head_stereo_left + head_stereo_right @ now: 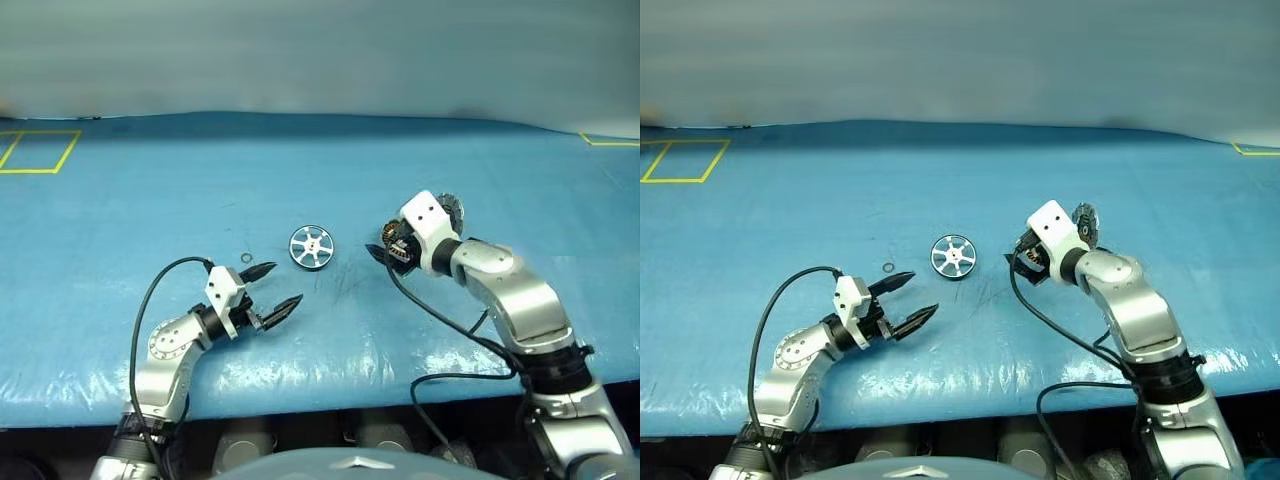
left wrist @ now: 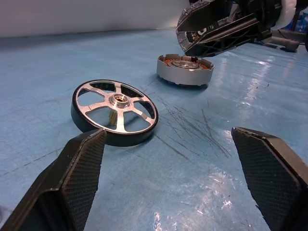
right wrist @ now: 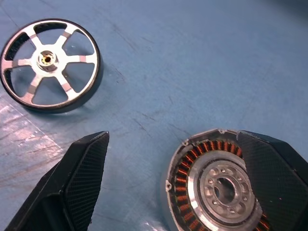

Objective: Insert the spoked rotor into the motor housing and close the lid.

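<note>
Blue sheeting covers the worktop (image 1: 120,210); the spoked rotor (image 1: 311,247) lies flat mid-worktop, the motor housing (image 2: 185,69) nearby. Left tool (image 1: 270,290) and right tool (image 3: 192,183) are spread wide, empty. Insertion is unstarted; the rotor must be gripped first.

One spoked rotor (image 1: 311,247) is counted, lying flat between the two claws. One motor housing (image 3: 224,185) is counted, directly under the right claw (image 1: 385,250), with one ring of copper windings seen inside it. One lid (image 1: 451,211) is counted, just behind the right claw. One small ring (image 1: 246,258) is counted near the left claw (image 1: 276,290). Two claws are counted, each with two black fingers standing wide apart. Two yellow taped outlines are counted on the tabletop (image 1: 150,190).
</note>
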